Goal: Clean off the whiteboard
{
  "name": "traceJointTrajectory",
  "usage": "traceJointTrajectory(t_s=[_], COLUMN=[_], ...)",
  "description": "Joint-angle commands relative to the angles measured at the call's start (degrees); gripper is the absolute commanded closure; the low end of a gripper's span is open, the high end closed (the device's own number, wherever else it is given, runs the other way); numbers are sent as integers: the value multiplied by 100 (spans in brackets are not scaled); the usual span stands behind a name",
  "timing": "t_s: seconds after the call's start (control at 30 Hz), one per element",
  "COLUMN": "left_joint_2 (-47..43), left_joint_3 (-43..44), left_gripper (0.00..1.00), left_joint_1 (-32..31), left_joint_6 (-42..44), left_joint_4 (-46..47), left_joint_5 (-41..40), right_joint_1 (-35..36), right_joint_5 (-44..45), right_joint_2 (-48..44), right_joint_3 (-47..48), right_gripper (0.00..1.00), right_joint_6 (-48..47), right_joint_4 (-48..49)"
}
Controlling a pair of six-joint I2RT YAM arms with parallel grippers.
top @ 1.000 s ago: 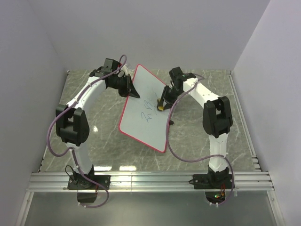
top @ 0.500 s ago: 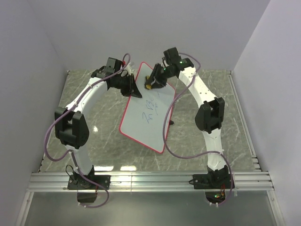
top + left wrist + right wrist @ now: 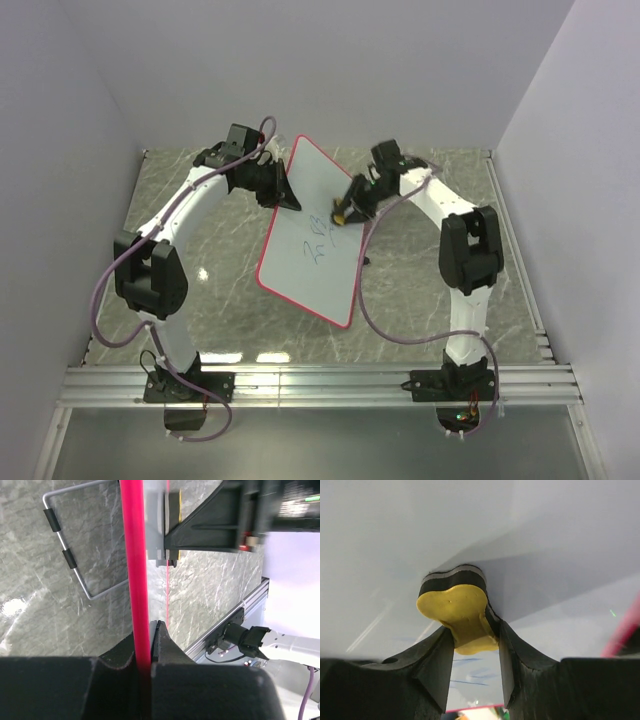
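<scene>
The whiteboard [image 3: 310, 245], white with a red-pink rim, stands tilted in the middle of the table, with blue scribbles [image 3: 322, 238] on its face. My left gripper [image 3: 285, 193] is shut on the board's upper left edge; the left wrist view shows the red rim [image 3: 134, 570] clamped between the jaws. My right gripper [image 3: 347, 212] is shut on a yellow eraser [image 3: 458, 614] with a dark felt layer, pressed against the board's face just right of the scribbles. It also shows in the top view [image 3: 342, 216]. Blue strokes show below the eraser in the right wrist view.
A wire stand [image 3: 75, 555] with black sleeves lies on the grey marble tabletop behind the board. White walls close in the back and sides. An aluminium rail [image 3: 320, 385] runs along the near edge by the arm bases.
My right gripper with the eraser went up to the board's top edge, then came back down and right to beside the scribbles. The left gripper kept its hold on the board.
</scene>
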Motion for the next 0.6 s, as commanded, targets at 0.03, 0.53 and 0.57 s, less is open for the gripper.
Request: traceJointTrajectory(t_s=[0.03, 0.53, 0.57], left_joint_2=[85, -3, -20], left_joint_3=[-297, -499, -508], left_gripper=[100, 100, 100], left_joint_1=[-407, -425, -425], left_joint_6=[1543, 1552, 1552], left_joint_4=[-252, -172, -164], left_joint_5=[-1518, -1421, -1421], right_joint_1=[-149, 396, 405], right_joint_5=[582, 337, 276], right_joint_2=[7, 1262, 1533], right_joint_3=[-1361, 2738, 3029], right_gripper=[100, 100, 100], right_joint_6=[-313, 266, 345], right_joint_4=[238, -816, -903])
